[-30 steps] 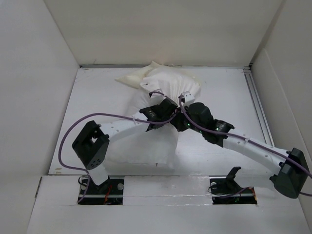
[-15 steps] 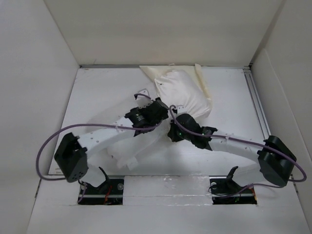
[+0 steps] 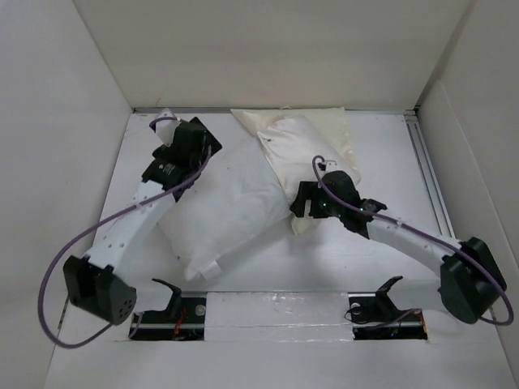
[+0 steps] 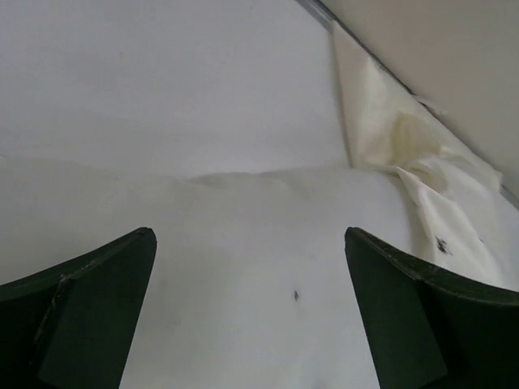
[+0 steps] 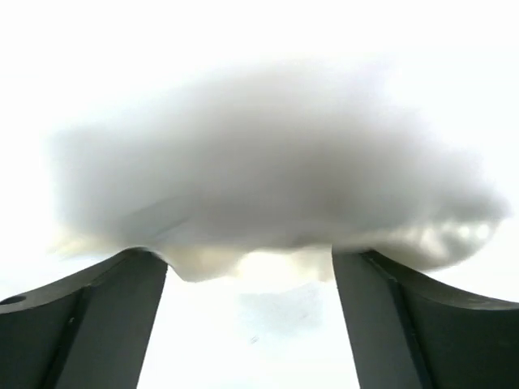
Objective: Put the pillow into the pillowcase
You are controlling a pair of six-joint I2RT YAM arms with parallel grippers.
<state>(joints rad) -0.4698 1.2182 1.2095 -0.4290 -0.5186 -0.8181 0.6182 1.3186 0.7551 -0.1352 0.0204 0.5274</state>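
Observed condition, compared with half a second ago.

The left gripper has left the centre of the table, where it worked next to the right gripper. It now sits at the far-left corner, clear above the pillow's edge. In the left wrist view its fingers are spread wide with nothing between them, and white pillow fabric lies below.

The right gripper has shifted slightly to the right and farther in. It sits at the near edge of the pillowcase, where the case meets the pillow. Its fingers are spread. Blurred fabric fills the right wrist view just beyond them, and contact cannot be determined.

The pillow was largely covered by both arms. It is now exposed and lies diagonally across the middle of the table, with one corner pointing at the near-left. Its right end lies against the pillowcase's edge.

The pillowcase is spread about as wide as before along the back wall. Its small dark mark is visible near the opening.
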